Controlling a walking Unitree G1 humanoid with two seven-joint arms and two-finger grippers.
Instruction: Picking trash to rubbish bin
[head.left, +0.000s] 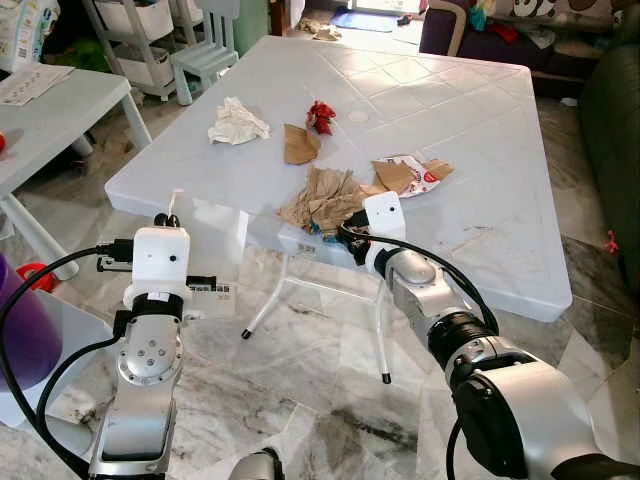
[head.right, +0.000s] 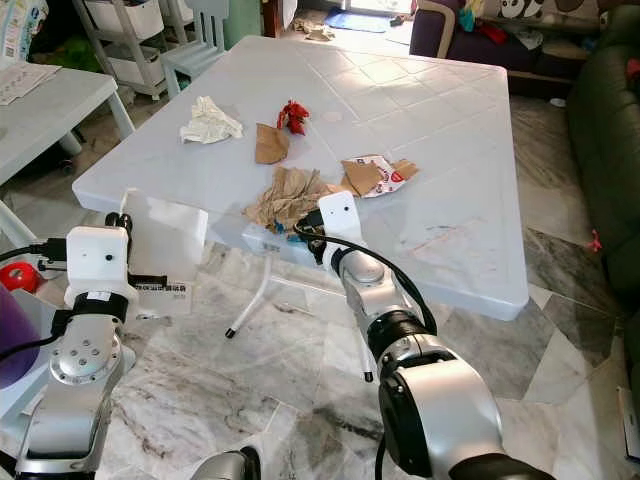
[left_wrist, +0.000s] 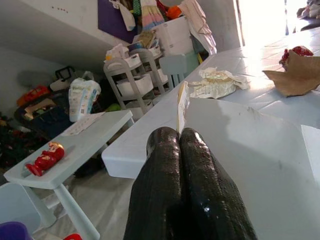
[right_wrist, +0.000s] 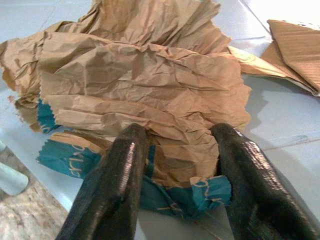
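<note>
White plastic table (head.left: 470, 130) carrying scattered trash, seen from the robot's head. Largest item: a crumpled brown paper bag (head.left: 322, 196) with teal printed edging, lying at the near edge of the table, its long axis running roughly along that edge. Beyond it, toward the table's middle — a torn red-and-white wrapper with brown card (head.left: 410, 176), a folded brown paper scrap (head.left: 298, 145), a crumpled white tissue (head.left: 237, 122) and a small red wrapper (head.left: 321, 116). The right gripper (right_wrist: 172, 165) sits at the table edge directly in front of the bag; in the right wrist view its two black fingers are spread, one on each side of the bag's near fold, touching or nearly touching the paper but not yet clamped on it. The bag therefore lies straight ahead of this gripper, and the right arm is clearly the nearer one; the likely next move is closing on the fold. The left gripper (left_wrist: 182, 150), held out above table-top height by the table's near-left corner, has its fingers pressed together, with a thin pale slip (left_wrist: 182, 106) standing at their tips — whether pinched or merely behind cannot be told. No rubbish bin can be identified with confidence.
</note>
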